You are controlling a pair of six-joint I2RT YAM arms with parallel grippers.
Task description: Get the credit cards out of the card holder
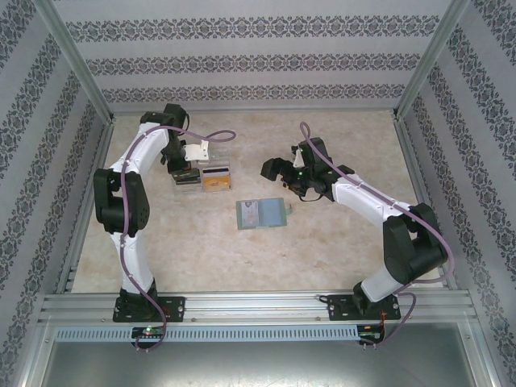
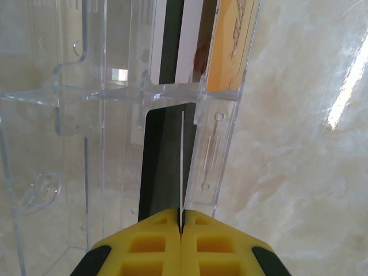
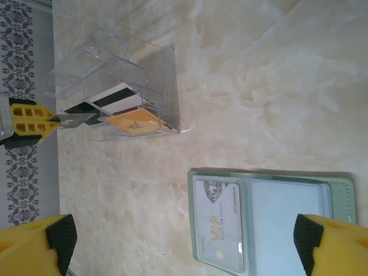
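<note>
At the far left of the bench (image 1: 339, 250), your left end effector (image 2: 181, 214) is clamped tight on the near edge of a dark card (image 2: 162, 167). From the left wrist you see that card edge-on, as a thin pale line running out from between the yellow fingers (image 2: 155, 241). Its far part sits inside the clear plastic tray (image 2: 57, 144), in the nearer compartment, just beside the tray's right-hand wall. Past the divider, the next compartment holds two more cards side by side: a whitish card with a black stripe (image 2: 158, 40) and an orange-yellow card (image 2: 233, 46), the orange-yellow one closest to the wall.

Your right end effector (image 3: 183, 238) hovers with its fingers spread wide and nothing between them, touching no object. In the top view it sits just beyond the card holder (image 3: 345, 195), on the far side of it.

The card holder lies opened out flat near the middle of the bench, close to the tray. Its inner face is up, pale sage-green around the rim. A whitish VIP card (image 3: 218, 224) is tucked in one clear pocket. The neighbouring pocket shows a pale panel, and you cannot tell from here whether a card is in it.
</note>
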